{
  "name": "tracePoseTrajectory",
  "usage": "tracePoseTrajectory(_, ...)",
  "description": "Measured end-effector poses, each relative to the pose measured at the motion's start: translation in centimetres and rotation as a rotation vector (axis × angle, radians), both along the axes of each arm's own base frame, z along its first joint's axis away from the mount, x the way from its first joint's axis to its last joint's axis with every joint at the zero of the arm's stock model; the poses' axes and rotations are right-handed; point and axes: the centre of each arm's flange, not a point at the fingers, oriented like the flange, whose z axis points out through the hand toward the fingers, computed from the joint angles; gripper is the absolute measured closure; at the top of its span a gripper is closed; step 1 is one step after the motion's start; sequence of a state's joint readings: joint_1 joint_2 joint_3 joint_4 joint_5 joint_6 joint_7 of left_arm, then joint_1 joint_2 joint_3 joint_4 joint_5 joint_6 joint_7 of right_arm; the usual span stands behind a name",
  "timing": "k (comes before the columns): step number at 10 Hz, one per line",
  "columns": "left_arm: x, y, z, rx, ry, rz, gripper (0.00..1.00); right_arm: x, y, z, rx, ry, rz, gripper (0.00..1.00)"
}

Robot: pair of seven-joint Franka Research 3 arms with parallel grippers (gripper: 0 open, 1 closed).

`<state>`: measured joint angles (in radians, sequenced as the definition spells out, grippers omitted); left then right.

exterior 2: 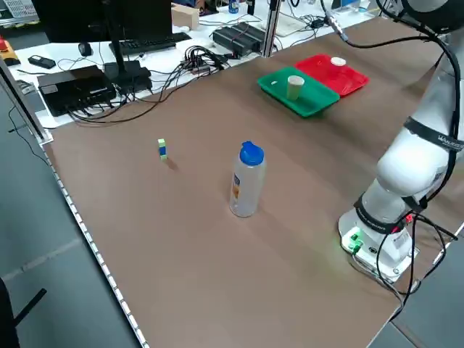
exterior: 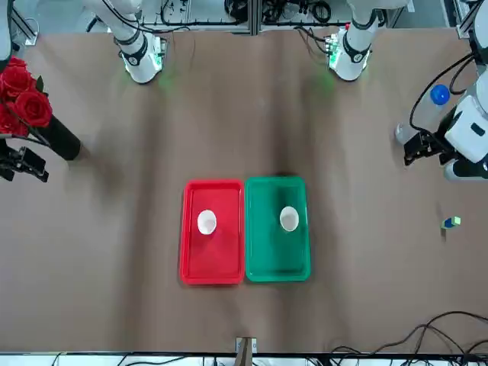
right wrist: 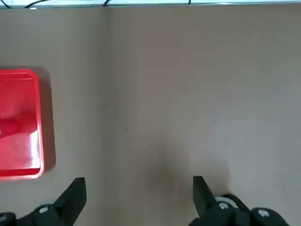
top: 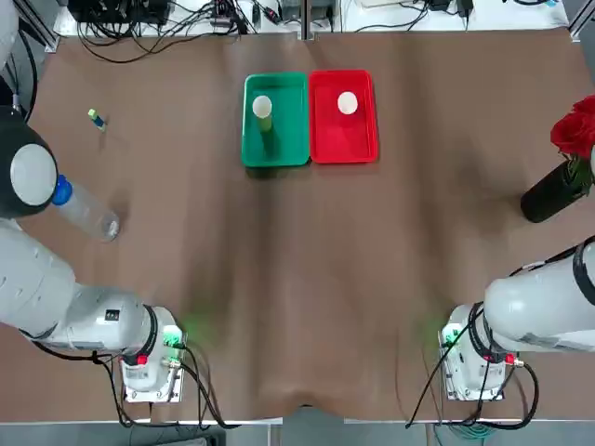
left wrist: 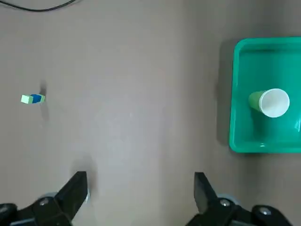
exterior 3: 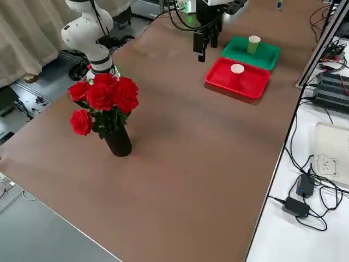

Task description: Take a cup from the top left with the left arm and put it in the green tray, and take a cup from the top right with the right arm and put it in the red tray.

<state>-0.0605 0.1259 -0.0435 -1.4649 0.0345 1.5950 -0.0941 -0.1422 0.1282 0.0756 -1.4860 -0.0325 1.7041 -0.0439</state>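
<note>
"Green cup (top: 265, 121), where is it sitting, if twelve o'clock is pointing across the worktop (top: 279, 279) from the robot?"

"It's standing upright inside the green tray (top: 286, 149), a little towards ten o'clock from the tray's middle, its white mouth facing up."

"And the red cup (top: 347, 103)?"

"That one is standing upright inside the red tray (top: 344, 144), slightly towards twelve from its middle. The red tray is lying just beside the green one, on its three o'clock side, and both are resting towards twelve on the worktop."

"What are the hands doing?"

"The left hand (left wrist: 141, 188) is hovering over the worktop's nine o'clock side, its two fingers standing wide apart. The right hand (right wrist: 139, 190) is hanging over the three o'clock side, and its fingers are standing wide apart too."

"What else is sharing the worktop?"

"A blue-capped bottle (exterior 2: 248, 181) is standing towards nine, and a small green-and-blue block (top: 97, 119) is sitting towards ten. Towards three, a dark vase (exterior 3: 118, 142) is holding red roses (exterior 3: 103, 95)."

"So each cup is resting in the tray of its own colour?"

"Yes, both are resting clear of the hands."
</note>
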Motion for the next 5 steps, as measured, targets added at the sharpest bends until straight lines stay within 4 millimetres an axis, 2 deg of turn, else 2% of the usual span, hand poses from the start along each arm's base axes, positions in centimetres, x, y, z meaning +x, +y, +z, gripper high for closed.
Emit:
tracePoseTrajectory(2, 0.03, 0.06, 0.02, 0.0, -0.002, 0.001, 0.0, -0.57, 0.25, 0.99, 0.015, -0.012, 0.006, 0.0)
tracePoseTrajectory(5, 0.13, 0.05, 0.1, -0.001, -0.011, 0.001, 0.0, -0.62, 0.31, 0.94, 0.019, -0.011, 0.01, 0.0)
